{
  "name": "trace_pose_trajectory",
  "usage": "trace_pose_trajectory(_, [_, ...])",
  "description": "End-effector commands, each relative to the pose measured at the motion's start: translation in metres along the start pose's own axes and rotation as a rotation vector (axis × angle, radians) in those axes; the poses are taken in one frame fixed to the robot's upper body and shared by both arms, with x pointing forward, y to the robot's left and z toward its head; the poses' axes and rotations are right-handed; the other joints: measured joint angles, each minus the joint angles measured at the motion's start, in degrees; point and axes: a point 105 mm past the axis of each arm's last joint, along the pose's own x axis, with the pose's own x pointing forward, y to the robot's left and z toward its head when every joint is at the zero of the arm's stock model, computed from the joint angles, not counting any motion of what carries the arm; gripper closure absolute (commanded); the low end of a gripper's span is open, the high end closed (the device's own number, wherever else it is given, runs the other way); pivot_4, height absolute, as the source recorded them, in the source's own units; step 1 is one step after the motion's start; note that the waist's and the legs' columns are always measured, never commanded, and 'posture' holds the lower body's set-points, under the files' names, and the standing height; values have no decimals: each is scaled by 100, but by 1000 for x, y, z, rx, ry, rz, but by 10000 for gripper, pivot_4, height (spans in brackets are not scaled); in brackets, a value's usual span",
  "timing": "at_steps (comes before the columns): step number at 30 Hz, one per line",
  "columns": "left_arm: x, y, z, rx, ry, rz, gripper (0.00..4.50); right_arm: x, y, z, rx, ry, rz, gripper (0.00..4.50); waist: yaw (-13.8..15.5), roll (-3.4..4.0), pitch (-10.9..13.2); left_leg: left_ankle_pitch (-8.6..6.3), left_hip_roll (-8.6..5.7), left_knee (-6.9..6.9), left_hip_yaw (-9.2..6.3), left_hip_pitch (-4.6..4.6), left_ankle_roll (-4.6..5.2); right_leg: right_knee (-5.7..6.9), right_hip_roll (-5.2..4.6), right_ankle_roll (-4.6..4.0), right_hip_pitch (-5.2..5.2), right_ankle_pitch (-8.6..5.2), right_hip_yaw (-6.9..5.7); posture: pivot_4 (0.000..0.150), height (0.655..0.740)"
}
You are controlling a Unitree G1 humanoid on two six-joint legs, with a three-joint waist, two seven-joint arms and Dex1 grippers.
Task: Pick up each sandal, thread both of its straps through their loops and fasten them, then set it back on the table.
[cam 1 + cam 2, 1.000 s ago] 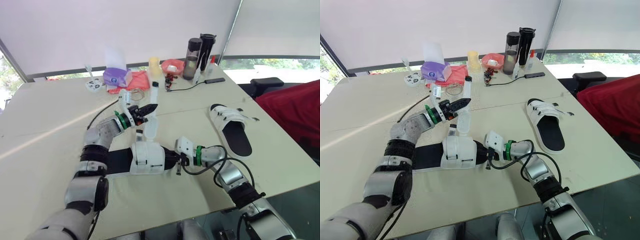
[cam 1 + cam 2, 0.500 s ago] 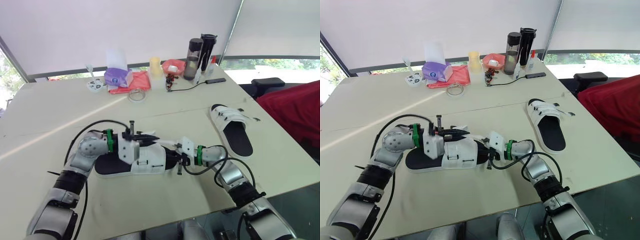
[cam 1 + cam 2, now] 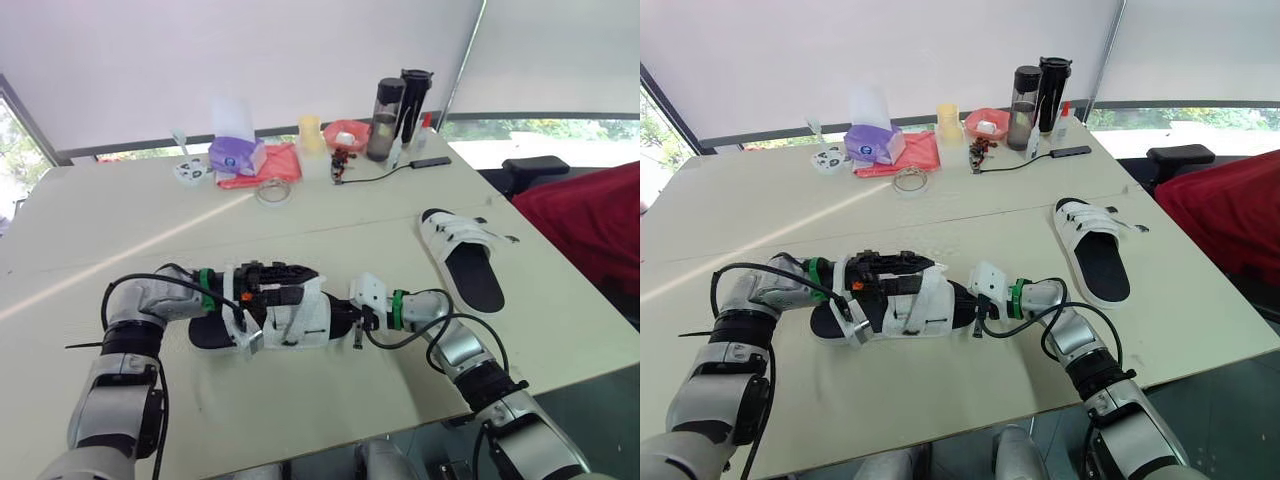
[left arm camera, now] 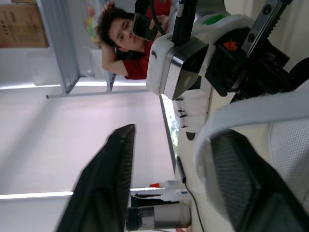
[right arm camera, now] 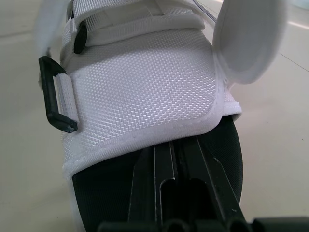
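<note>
- The sandal lies flat on the table, between the two hands, and is not yet lifted.
- The right hand is pushed under the white upper at the toe end, fingers close together, probably so that the sandal is kept from sliding.
- The left hand is laid over the straps, fingers wide, with a loose strap beside one finger.
- The black loop seems empty.
- The other sandal lies well apart, on the right.
</note>
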Motion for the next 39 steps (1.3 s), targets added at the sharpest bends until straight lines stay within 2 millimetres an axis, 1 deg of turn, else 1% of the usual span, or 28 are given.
trace_pose_trajectory(1, [-16,3,-10,-44,101,69,4565,-10,25,-69,145,251,32,44560,2,3,1,1,1,0,0,1,1,3,0,0,-1,0,0,1500,7400])
trace_pose_trajectory(4, [-30,-14,-26,-268,292,109,4565,-11,26,-70,146,253,32,44560,8,14,-3,1,1,0,-1,2,1,6,2,-2,0,-1,-1,1500,7400])
trace_pose_trajectory(5, [-35,-21,-28,-356,344,111,4565,-11,26,-70,147,253,32,44560,7,20,-4,-2,2,0,-1,3,-3,6,1,-13,1,-7,0,1500,7400])
trace_pose_trajectory(6, [-38,-25,-28,-417,371,109,4565,-11,26,-70,147,253,32,44560,7,22,-3,-4,3,0,-1,4,-7,5,0,-18,4,-10,0,1500,7400])
trace_pose_trajectory(7, [-43,-27,-30,-514,426,131,4565,-11,26,-70,147,253,33,44560,8,21,-4,-7,4,0,-3,4,-10,5,-2,-20,3,-11,0,1500,7400])
trace_pose_trajectory(9, [-52,-31,-30,-756,514,170,4565,-10,27,-71,147,255,38,44560,-11,31,-3,-8,9,0,-6,2,-11,4,-3,-22,4,-12,0,1500,7400])
trace_pose_trajectory(12, [-56,-25,-28,-986,565,235,4565,-10,27,-72,146,259,45,44560,-13,40,-3,-8,12,-1,-9,-7,-12,3,-21,-25,-2,-14,1,1500,7400])
trace_pose_trajectory(14, [-56,-8,-30,-1196,579,357,4565,-9,27,-73,147,261,49,44560,-21,40,-2,-8,14,0,-14,-18,-12,2,-22,-28,-7,-16,1,1500,7400])
trace_pose_trajectory(15, [-55,1,-30,-1327,570,434,4565,-9,26,-73,150,261,51,44560,-26,41,-1,-9,15,0,-16,-28,-12,1,-22,-29,-13,-16,0,1500,7400])
trace_pose_trajectory(16, [-54,7,-29,-1414,563,474,4565,-8,26,-73,151,261,52,44560,-31,39,-1,-9,15,0,-18,-30,-12,0,-22,-29,-14,-16,0,1500,7400])
trace_pose_trajectory(18, [-48,17,-21,-1549,516,496,4565,-8,26,-73,153,261,59,44560,-41,36,-5,-9,15,0,-22,-31,-12,-2,-21,-29,-14,-17,-1,1500,7400])
trace_pose_trajectory(19, [-45,22,-13,-1658,471,502,4565,-7,27,-74,156,262,63,44560,-48,36,-7,-9,15,0,-22,-29,-12,-5,-20,-29,-13,-17,-1,1500,7400])
trace_pose_trajectory(20, [-43,26,-5,-1742,427,494,4565,-7,27,-74,157,264,67,44560,-54,37,-7,-9,14,0,-21,-28,-13,-8,-19,-29,-14,-17,-1,1500,7400])
trace_pose_trajectory(21, [-43,27,8,-1878,357,473,4565,-7,28,-75,160,267,71,44560,-59,39,-7,-9,15,0,-21,-28,-13,-10,-17,-29,-15,-17,-1,1500,7400])
trace_pose_trajectory(22, [-43,29,18,-1969,310,452,4565,-7,28,-76,162,269,74,44560,-74,39,-8,-9,15,-1,-21,-27,-13,-12,-15,-30,-14,-17,-2,1500,7400])
trace_pose_trajectory(23, [-44,28,28,-2021,294,403,4565,-8,29,-76,165,271,78,44560,-77,41,-7,-9,22,-2,-19,-25,-13,-15,-12,-31,-16,-18,-1,1500,7400])
trace_pose_trajectory(25, [-45,25,45,-2078,279,303,4565,-8,31,-78,168,275,85,44560,-71,42,-7,-11,24,-3,-20,-24,-17,-18,-7,-35,-29,-20,0,1500,7400])
trace_pose_trajectory(27, [-46,22,56,-2110,275,242,4565,-9,32,-79,168,277,89,44560,-47,52,-6,-12,30,-2,-19,-24,-18,-27,2,-42,-38,-23,0,1500,7400])
trace_pose_trajectory(30, [-48,7,72,-2107,321,100,4565,-9,32,-79,169,278,89,44560,-57,68,-20,-15,39,9,-17,-35,-22,-57,13,-50,-43,-23,0,1500,7400])
trace_pose_trajectory(32, [-47,-9,85,-2039,362,-41,4565,-10,32,-80,171,279,87,44560,-77,89,-33,-20,54,15,-16,-59,-29,-132,32,-67,-42,-14,-19,1500,7400])
trace_pose_trajectory(34, [-44,-21,84,-1999,381,-79,4565,-10,33,-80,173,280,86,44560,-107,115,-46,-21,59,11,-17,-76,-29,-177,26,-69,-34,-12,-37,1500,7400])
trace_pose_trajectory(36, [-42,-29,82,-1966,390,-107,4565,-10,33,-80,176,278,84,44560,-119,117,-55,-22,59,6,-19,-113,-26,-201,27,-68,-36,-11,-26,1500,7400])
trace_pose_trajectory(37, [-41,-33,82,-1951,390,-124,4565,-10,34,-80,178,276,83,44560,-116,115,-56,-23,57,3,-18,-140,-26,-194,27,-68,-29,-11,-3,1500,7400])
trace_pose_trajectory(39, [-39,-37,81,-1949,379,-133,4565,-10,35,-80,181,275,83,44560,-95,106,-62,-23,49,2,-11,-137,-26,-161,27,-67,-41,-11,22,1500,7400])
